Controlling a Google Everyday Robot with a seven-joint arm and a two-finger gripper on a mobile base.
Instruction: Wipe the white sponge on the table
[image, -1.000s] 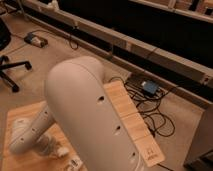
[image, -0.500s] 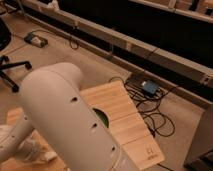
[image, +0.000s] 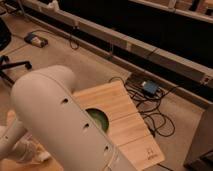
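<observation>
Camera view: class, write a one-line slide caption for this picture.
Robot arm looms over the wooden table, half hiding a green bowl; the pincer sits low at left; no sponge visible.

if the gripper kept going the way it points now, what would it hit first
Hard to say. The gripper sits low at the left edge behind the big white arm, apparently pointing down at the table. The tabletop, or something pale under it, would probably come first; depth is unclear.
</observation>
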